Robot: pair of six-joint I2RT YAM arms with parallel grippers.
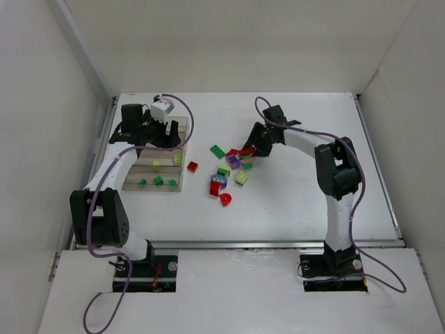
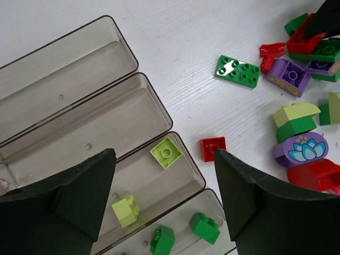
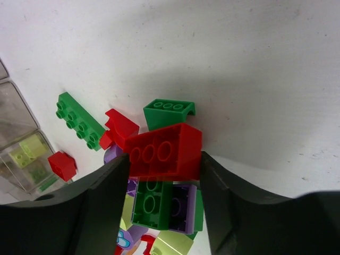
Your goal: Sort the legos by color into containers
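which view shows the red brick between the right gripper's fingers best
Right wrist: the red brick sits close up, hollow underside clear, with the right gripper against both its sides. Top external shows only a red speck; left wrist catches it at the corner, partly hidden.

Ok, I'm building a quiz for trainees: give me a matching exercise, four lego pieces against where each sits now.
1 long red brick
2 small red brick
3 yellow-green bricks
4 purple lotus piece

A in an organizer compartment
B in the loose pile
C between the right gripper's fingers
D alone beside the organizer

Pairs: 1-C, 2-D, 3-A, 4-B
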